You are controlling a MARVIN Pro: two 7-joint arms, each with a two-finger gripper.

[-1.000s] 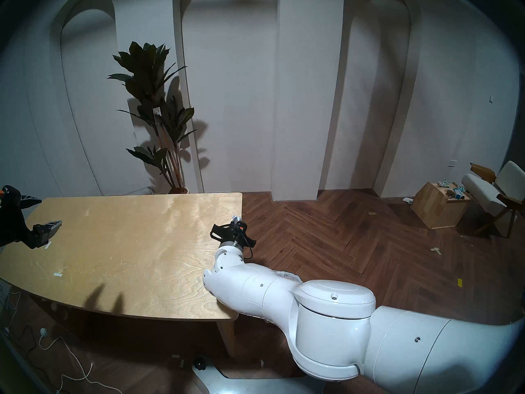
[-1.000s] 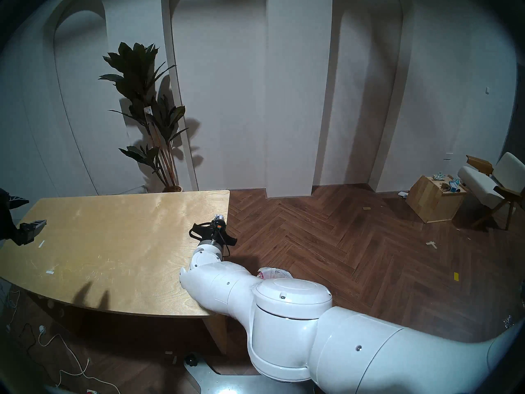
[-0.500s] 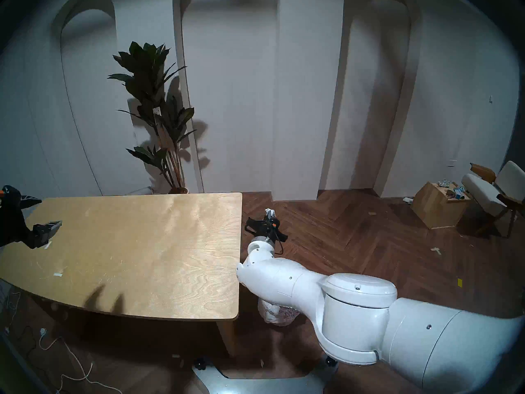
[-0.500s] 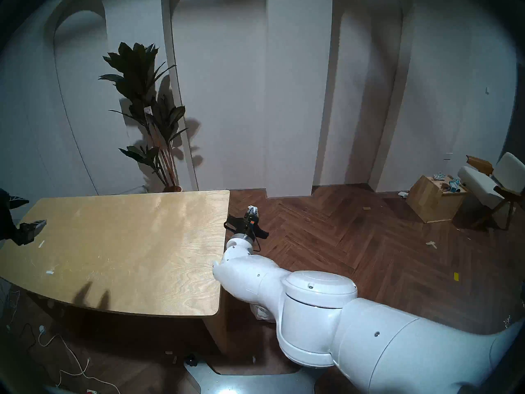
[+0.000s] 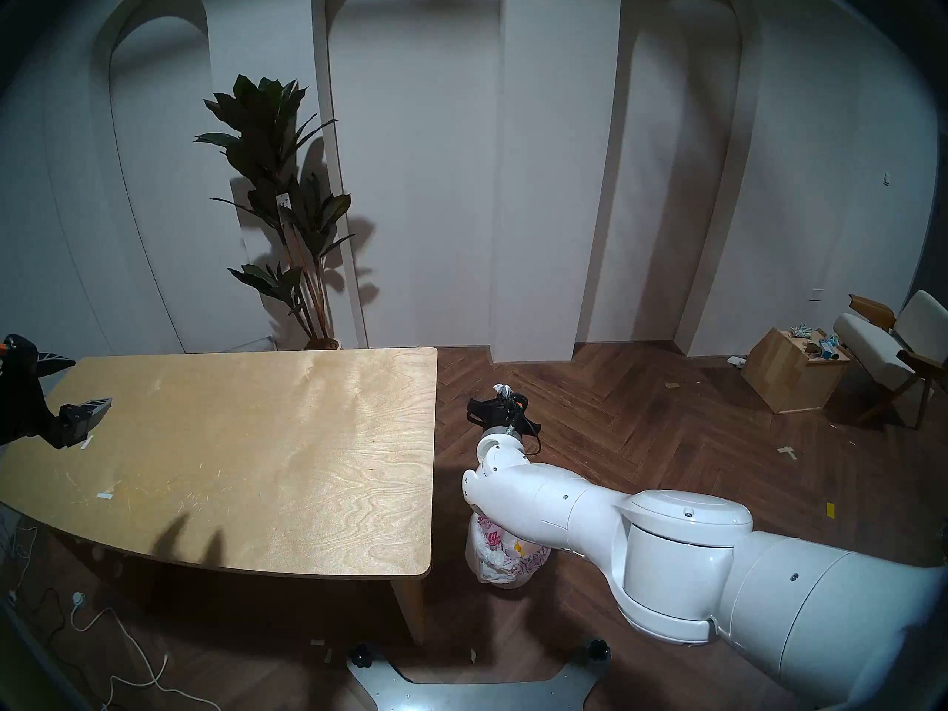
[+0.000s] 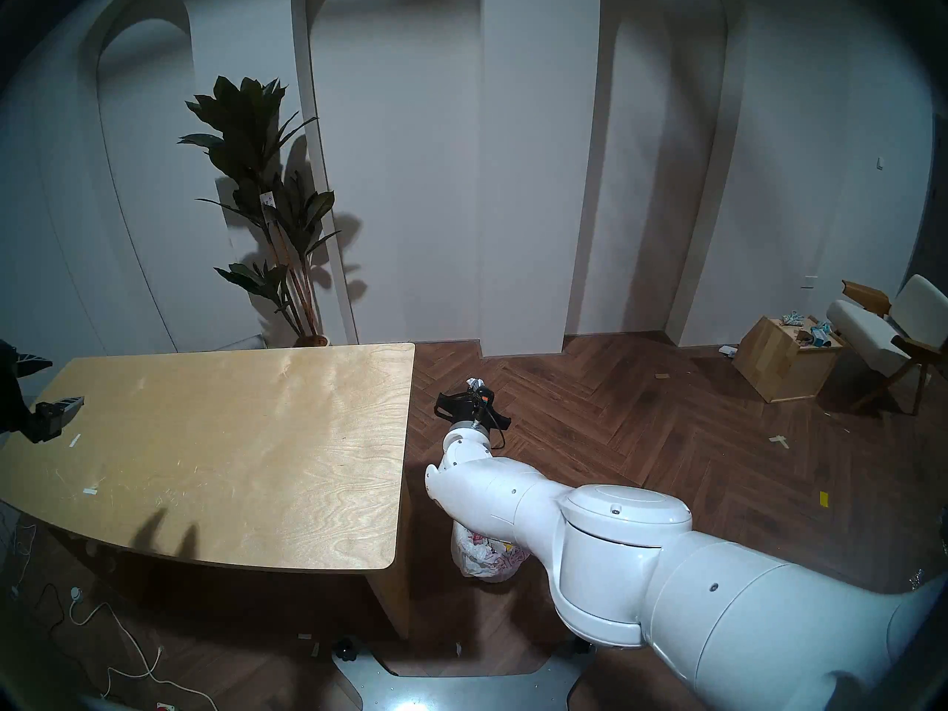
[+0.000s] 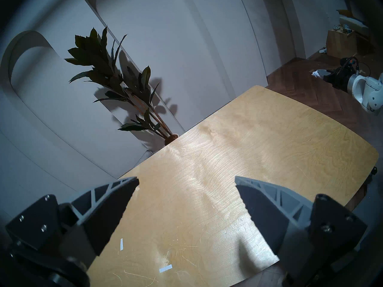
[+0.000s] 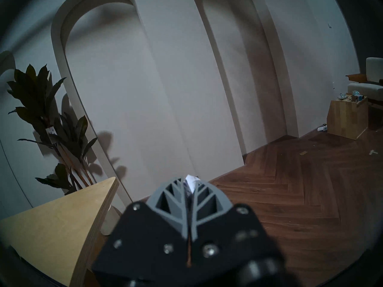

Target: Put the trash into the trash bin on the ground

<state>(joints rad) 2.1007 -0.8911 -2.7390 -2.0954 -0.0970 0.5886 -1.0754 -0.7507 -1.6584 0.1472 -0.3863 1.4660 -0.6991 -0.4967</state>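
White crumpled paper, the trash (image 8: 191, 182), is sitting pinched between the closed fingers of the right gripper (image 8: 189, 194), only a small tuft protruding past the tips in the right wrist view. Judged from its creased look, the piece is handling as very light, soft and compressible, not fragile; a pinch across the middle of the wad is suiting it, and the present hold appears adequate, though a scrap this light could cling to a pad on release. In the head view the right gripper (image 5: 505, 404) is hanging over the floor just beyond the right edge of the table (image 5: 246, 463), apart from it. The trash bin (image 5: 505, 561), lined with a crinkly white bag printed in red, is standing on the floor nearer the robot, partly hidden under the forearm; a yellow scrap (image 5: 518, 546) is showing inside. The held paper is therefore lying beyond the bin, not above it. Farther left, the left gripper (image 7: 186, 189) is hovering over the table with its fingers spread wide and empty.
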